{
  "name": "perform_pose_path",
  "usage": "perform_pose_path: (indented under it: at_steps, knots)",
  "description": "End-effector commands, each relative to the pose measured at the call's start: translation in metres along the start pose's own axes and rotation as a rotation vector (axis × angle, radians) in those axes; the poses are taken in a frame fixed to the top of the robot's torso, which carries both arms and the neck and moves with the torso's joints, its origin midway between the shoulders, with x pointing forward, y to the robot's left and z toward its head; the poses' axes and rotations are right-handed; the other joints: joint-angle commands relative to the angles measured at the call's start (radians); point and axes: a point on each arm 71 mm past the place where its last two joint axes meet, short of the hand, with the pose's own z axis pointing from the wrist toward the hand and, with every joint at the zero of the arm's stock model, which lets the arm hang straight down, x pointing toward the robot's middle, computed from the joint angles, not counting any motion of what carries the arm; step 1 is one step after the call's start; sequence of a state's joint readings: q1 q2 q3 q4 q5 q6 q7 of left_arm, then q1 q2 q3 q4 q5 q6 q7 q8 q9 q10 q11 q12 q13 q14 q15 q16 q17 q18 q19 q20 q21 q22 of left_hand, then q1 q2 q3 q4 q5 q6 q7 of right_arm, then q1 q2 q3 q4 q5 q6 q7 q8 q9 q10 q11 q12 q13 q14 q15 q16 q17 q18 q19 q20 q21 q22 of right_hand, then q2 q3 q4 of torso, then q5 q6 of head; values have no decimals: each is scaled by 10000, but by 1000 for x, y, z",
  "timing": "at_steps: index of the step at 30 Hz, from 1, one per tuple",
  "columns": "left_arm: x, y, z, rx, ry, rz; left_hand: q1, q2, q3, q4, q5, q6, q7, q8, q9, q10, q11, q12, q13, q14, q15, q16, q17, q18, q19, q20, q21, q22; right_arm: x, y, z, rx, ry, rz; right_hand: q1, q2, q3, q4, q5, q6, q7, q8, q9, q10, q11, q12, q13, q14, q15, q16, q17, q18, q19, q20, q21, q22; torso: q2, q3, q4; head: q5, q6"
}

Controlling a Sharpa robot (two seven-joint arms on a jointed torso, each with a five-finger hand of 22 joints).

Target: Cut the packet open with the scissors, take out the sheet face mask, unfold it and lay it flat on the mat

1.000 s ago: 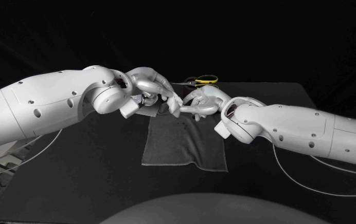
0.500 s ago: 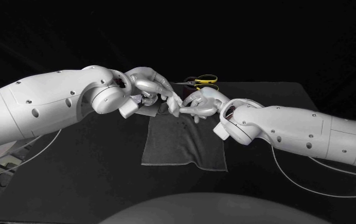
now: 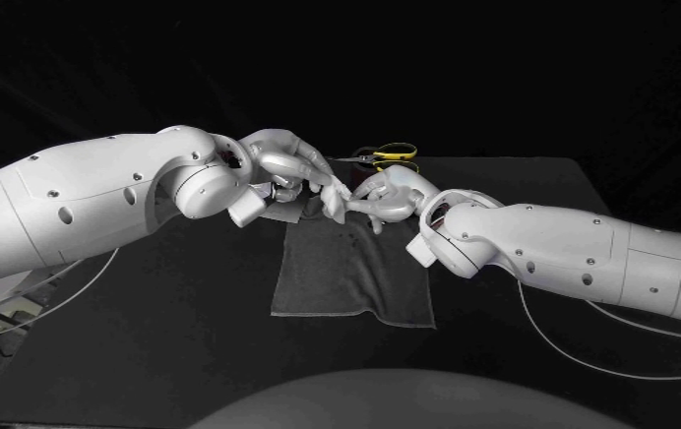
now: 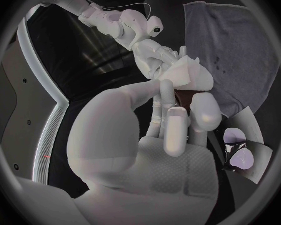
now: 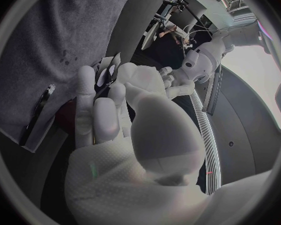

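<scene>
Left hand [image 3: 291,175], fingers curled, pinches the white packet [image 4: 192,75] above the far end of the mat [image 3: 355,276]. Right hand [image 3: 386,198] grips the packet's other side. Scissors [image 3: 383,154] lie on the table [image 3: 170,331] just behind.

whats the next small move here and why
Probably ease the hands slowly apart. The left hand and right hand both seem to pinch the white folded sheet above the mat, and the scissors lie aside on the table.
</scene>
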State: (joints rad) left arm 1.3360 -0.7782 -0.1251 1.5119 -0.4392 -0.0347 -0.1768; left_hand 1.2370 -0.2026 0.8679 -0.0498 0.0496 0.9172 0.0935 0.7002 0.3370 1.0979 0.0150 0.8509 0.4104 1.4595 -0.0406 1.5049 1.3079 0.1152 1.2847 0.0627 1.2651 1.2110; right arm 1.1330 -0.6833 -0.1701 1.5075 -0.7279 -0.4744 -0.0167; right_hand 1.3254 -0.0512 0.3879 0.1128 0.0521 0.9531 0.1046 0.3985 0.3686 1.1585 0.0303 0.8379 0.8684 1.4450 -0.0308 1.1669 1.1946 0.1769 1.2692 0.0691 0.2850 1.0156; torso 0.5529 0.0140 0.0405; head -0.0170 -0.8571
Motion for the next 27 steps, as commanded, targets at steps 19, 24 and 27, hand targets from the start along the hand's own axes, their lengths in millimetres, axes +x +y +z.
perform_pose_path:
  at_steps: [19,24,27]
  knots:
    - [-18,8,-2,-190,-666,1199,-39,97,85,22,15,28,21,33,141,60,26,46,16,167,-8,7,304,-167,103,-11,112,109,-49,20,-14,-683,613,-2314,64,85,1314,-959,-36,446,-308,823,265,1865,-317,2721,2621,796,-294,2005,1895,-335,942,-292,3259,1724,-4,10,-22,38,35]
    - [-18,7,0,-150,-709,1343,-44,98,87,24,14,24,27,34,141,59,30,45,15,172,-8,9,314,-166,104,-11,112,108,-59,37,-13,-535,1303,-3797,-5,64,1376,-986,-36,456,-321,868,278,1906,-323,2781,2688,802,-294,2031,1924,-355,954,-290,3396,1805,2,3,-16,7,48]
    - [-18,7,0,-111,-746,1374,-44,98,87,24,14,24,27,34,141,59,30,45,15,172,-8,9,314,-166,104,-11,112,108,-64,45,-12,-425,1481,-4539,-29,56,1405,-1001,-36,455,-324,884,282,1920,-327,2800,2710,804,-297,2039,1933,-364,963,-289,3464,1843,4,5,-5,2,48]
